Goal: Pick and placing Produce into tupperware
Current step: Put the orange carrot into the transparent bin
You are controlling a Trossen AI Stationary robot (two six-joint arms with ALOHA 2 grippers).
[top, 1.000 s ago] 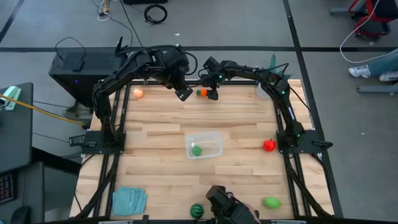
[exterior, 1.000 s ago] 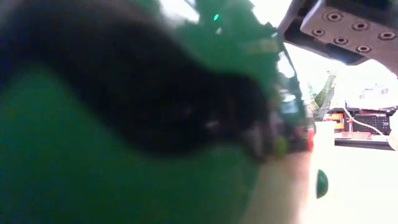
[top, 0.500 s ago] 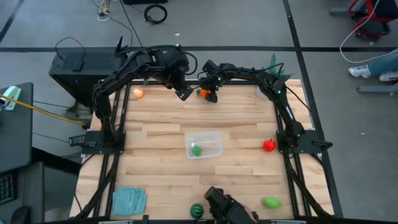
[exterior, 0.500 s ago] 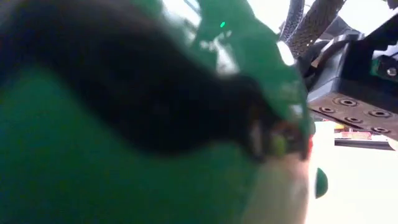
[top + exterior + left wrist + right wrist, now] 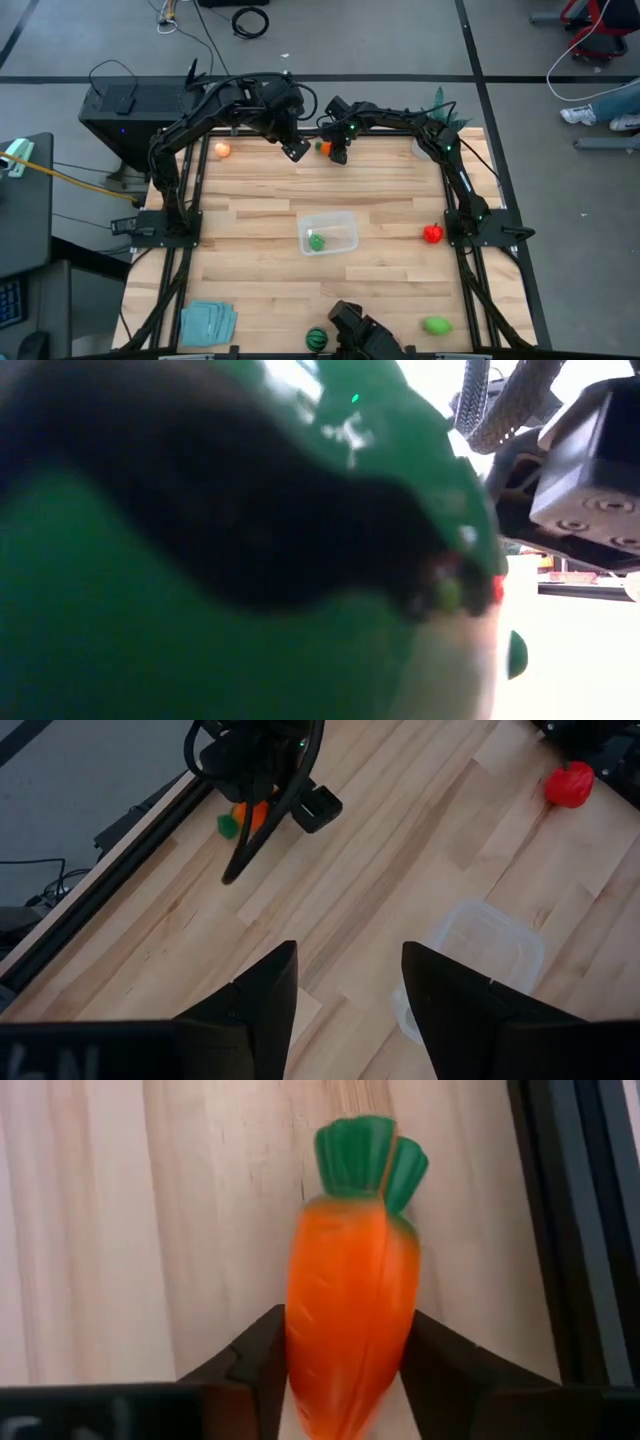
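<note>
Green and dark-striped, a toy ball (image 5: 317, 338) sits at the near table (image 5: 250, 200) edge with a green piece (image 5: 436, 325) beside it, while mid-table the tupperware (image 5: 329, 232) holds just one green piece (image 5: 317, 241) and the red piece (image 5: 432, 234) lies off to its right, so most of the job looks left. At the far edge the peach ball (image 5: 222, 150) waits, the left gripper (image 5: 294, 151) hovers with jaws parted and empty, and the right gripper (image 5: 338, 152) has its jaws pressed against both sides of the orange carrot (image 5: 352, 1320), which lies on the wood.
</note>
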